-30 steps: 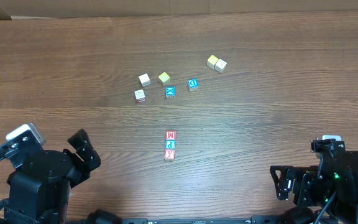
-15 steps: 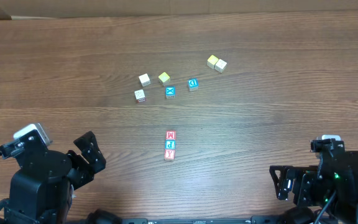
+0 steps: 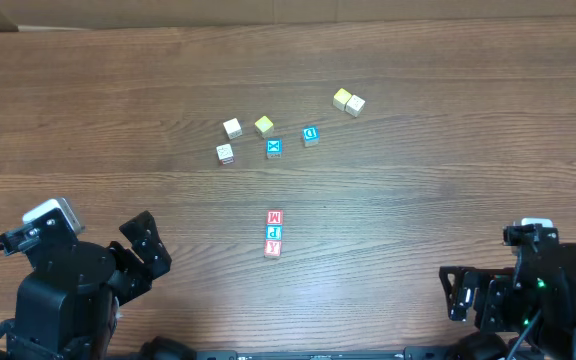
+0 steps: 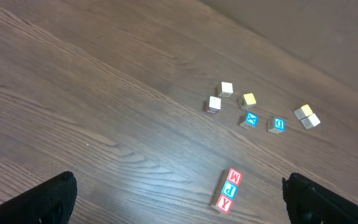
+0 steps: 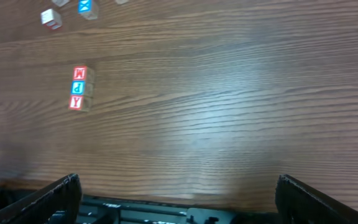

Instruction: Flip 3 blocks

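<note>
The three blocks lie in a touching row near the table's middle: a red M block (image 3: 275, 217), a blue P block (image 3: 274, 232) and a red Y block (image 3: 273, 247). The left wrist view shows the M block (image 4: 234, 178), P block (image 4: 229, 190) and Y block (image 4: 224, 202) ahead, to the right of centre. My left gripper (image 3: 146, 255) (image 4: 180, 193) is open and empty, well left of the row. My right gripper (image 3: 458, 292) (image 5: 178, 186) is open and empty at the front right, far from the M block (image 5: 79, 73), P block (image 5: 78, 88) and Y block (image 5: 76, 102).
Farther back lie several other cubes: a blue X cube (image 3: 273, 148), a blue D cube (image 3: 310, 135), two white cubes (image 3: 232, 128) (image 3: 225, 153), a yellow cube (image 3: 264, 125) and a yellow-and-white pair (image 3: 348, 101).
My left arm has shifted a little to the right. The right arm has barely moved. The blocks are where they were.
</note>
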`<move>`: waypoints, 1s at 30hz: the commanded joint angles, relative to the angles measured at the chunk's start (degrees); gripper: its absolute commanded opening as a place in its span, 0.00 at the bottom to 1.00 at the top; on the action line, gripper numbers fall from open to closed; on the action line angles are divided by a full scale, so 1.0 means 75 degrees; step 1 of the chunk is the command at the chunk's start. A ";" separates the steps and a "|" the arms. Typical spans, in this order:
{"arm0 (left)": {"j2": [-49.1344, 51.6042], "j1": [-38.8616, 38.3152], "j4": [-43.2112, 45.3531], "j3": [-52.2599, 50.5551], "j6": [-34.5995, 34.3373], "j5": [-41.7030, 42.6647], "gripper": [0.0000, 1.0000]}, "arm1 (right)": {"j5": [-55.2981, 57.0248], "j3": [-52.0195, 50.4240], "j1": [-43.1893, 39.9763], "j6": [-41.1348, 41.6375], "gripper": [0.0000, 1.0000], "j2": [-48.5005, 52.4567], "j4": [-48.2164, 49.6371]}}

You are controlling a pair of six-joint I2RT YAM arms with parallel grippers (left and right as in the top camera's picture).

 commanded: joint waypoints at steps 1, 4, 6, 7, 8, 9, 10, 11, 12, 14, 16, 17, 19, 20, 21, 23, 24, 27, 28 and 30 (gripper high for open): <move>-0.0017 0.0050 0.0012 0.0131 -0.0017 0.0032 1.00 | 0.0300 0.0131 0.0041 -0.0047 1.00 0.0000 -0.0006; -0.0017 0.0050 0.0009 0.0131 -0.0017 0.0032 1.00 | 0.0300 0.0131 0.0041 -0.0047 1.00 0.0000 -0.0006; -0.0015 0.0050 0.0009 0.0131 -0.0017 0.0032 1.00 | 0.0300 0.0128 0.0041 -0.0047 1.00 0.0000 -0.0012; -0.0017 0.0050 0.0012 0.0131 -0.0017 0.0032 1.00 | 0.0300 0.0128 0.0041 -0.0047 1.00 0.0000 -0.0052; -0.0017 0.0050 0.0009 0.0131 -0.0017 0.0032 1.00 | 0.0300 0.0128 0.0041 -0.0047 1.00 0.0000 -0.0131; -0.0017 0.0050 0.0012 0.0131 -0.0017 0.0032 1.00 | 0.0289 0.0117 0.0041 -0.0017 1.00 0.0000 -0.0154; -0.0017 0.0050 0.0009 0.0131 -0.0017 0.0032 1.00 | 0.0291 0.0117 0.0041 -0.0017 1.00 -0.0003 -0.0154; -0.0017 0.0050 0.0012 0.0131 -0.0017 0.0032 1.00 | 0.0291 0.0117 0.0032 -0.0020 1.00 -0.0029 -0.0149; -0.0017 0.0050 0.0012 0.0131 -0.0017 0.0032 1.00 | 0.0315 0.0117 0.0006 -0.0023 1.00 -0.0070 -0.0117; -0.0015 0.0050 0.0012 0.0131 -0.0017 0.0032 1.00 | 0.0329 0.0114 -0.0073 -0.0020 1.00 -0.0195 0.0052; -0.0017 0.0050 0.0009 0.0131 -0.0017 0.0032 1.00 | 0.0382 0.0111 -0.0198 -0.0023 1.00 -0.0396 0.0574; -0.0015 0.0050 0.0009 0.0131 -0.0017 0.0032 1.00 | 0.0434 0.0099 -0.0265 -0.0026 1.00 -0.0527 0.0973; -0.0017 0.0050 0.0012 0.0131 -0.0017 0.0032 1.00 | 0.0475 0.0012 -0.0408 -0.0061 1.00 -0.0787 0.1784; -0.0015 0.0050 0.0009 0.0131 -0.0017 0.0032 1.00 | 0.0472 -0.0079 -0.0493 -0.0152 1.00 -0.0935 0.2232; -0.0017 0.0050 0.0012 0.0131 -0.0017 0.0032 1.00 | 0.0472 -0.0221 -0.0586 -0.0259 1.00 -0.1116 0.2801; -0.0017 0.0050 0.0009 0.0131 -0.0017 0.0032 1.00 | 0.0443 -0.0527 -0.0749 -0.0466 1.00 -0.1428 0.3739; -0.0017 0.0050 0.0009 0.0131 -0.0017 0.0032 1.00 | 0.0446 -0.0734 -0.0836 -0.0490 1.00 -0.1594 0.4211; -0.0017 0.0050 0.0012 0.0131 -0.0017 0.0032 1.00 | 0.0431 -0.1652 -0.1125 -0.0510 1.00 -0.2215 0.5703; -0.0015 0.0050 0.0009 0.0131 -0.0017 0.0032 1.00 | 0.0376 -0.1982 -0.1215 -0.0513 1.00 -0.2416 0.6129; -0.0017 0.0050 0.0009 0.0131 -0.0017 0.0032 1.00 | 0.0242 -0.2699 -0.1399 -0.0510 1.00 -0.2818 0.6956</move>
